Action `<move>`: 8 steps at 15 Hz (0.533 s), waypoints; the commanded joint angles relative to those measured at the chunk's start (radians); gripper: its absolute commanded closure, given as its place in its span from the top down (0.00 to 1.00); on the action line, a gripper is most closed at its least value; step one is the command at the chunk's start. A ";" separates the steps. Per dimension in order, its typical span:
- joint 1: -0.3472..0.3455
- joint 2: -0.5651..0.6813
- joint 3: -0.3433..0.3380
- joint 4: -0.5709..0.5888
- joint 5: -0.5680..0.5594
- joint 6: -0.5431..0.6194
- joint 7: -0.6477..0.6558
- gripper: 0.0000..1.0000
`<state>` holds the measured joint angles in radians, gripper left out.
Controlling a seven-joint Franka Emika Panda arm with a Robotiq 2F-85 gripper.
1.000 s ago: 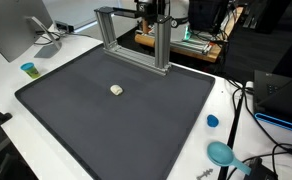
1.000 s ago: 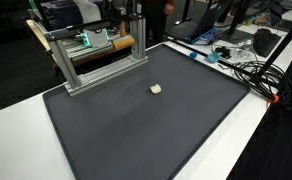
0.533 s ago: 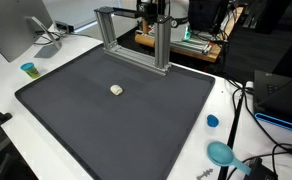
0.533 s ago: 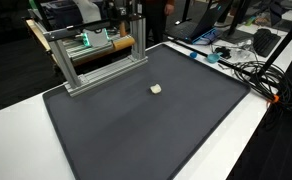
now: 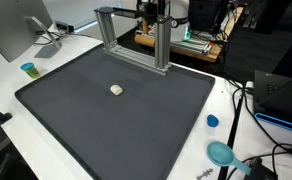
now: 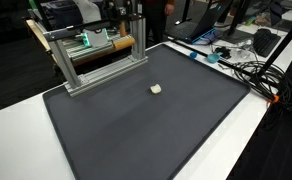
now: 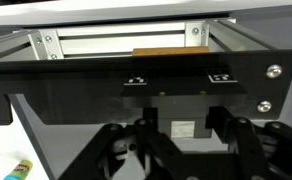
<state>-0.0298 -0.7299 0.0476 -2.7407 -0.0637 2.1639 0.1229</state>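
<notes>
White tabletop (image 5: 6, 85) carries a large black mat (image 5: 106, 125) that fills most of both exterior views. At the mat's far edge, upper middle of the picture, stands an aluminium frame (image 5: 163, 45). Behind its post, at the top edge, the dark arm (image 5: 152, 10) reaches down, mostly cut off. In the wrist view the gripper (image 7: 182, 150) sits at the bottom, close before the frame's bars. Its jaws are partly closed. A small pale block (image 5: 116, 90) lies alone mid-mat, well apart from the gripper.
</notes>
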 commanded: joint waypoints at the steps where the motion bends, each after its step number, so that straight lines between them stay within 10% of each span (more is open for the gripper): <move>1: 0.012 -0.011 -0.010 -0.019 0.012 -0.048 -0.028 0.34; 2: 0.016 -0.012 -0.015 -0.020 0.013 -0.057 -0.041 0.79; 3: 0.018 -0.015 -0.019 -0.023 0.015 -0.060 -0.050 0.84; 5: 0.021 0.000 -0.020 -0.002 0.010 -0.082 -0.070 0.45; 8: 0.022 -0.020 -0.030 -0.029 0.010 -0.077 -0.087 0.34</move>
<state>-0.0213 -0.7297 0.0371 -2.7399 -0.0637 2.1239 0.0732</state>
